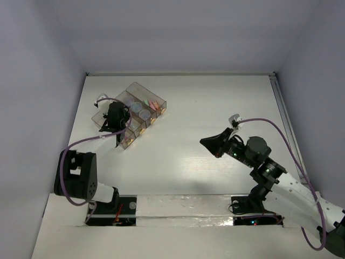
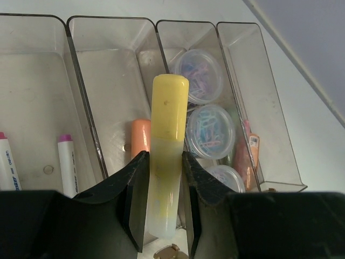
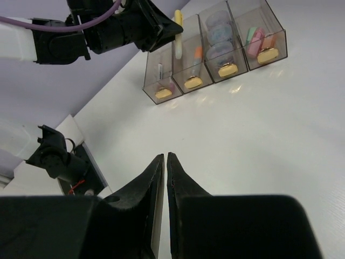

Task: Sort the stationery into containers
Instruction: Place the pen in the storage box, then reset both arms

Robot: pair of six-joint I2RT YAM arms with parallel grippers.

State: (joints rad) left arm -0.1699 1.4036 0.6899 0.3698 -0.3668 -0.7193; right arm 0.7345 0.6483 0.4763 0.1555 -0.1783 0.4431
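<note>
My left gripper (image 2: 163, 162) is shut on a yellow stick (image 2: 168, 135) and holds it above the row of clear brownish containers (image 2: 86, 102), over the second compartment from the left. An orange stick (image 2: 140, 137) lies in that compartment. White pens with pink tips (image 2: 67, 162) lie in the leftmost one. Three round clear tubs of small coloured clips fill the third, and pink and orange sticks (image 2: 249, 156) lie in the fourth. In the top view the left gripper (image 1: 114, 120) hovers over the containers (image 1: 141, 110). My right gripper (image 3: 165, 157) is shut and empty above bare table, also in the top view (image 1: 207, 141).
The containers stand at the far left of the white table (image 1: 215, 108), also in the right wrist view (image 3: 215, 51). Grey walls close in the table at the back and sides. The arm bases (image 1: 108, 208) sit at the near edge.
</note>
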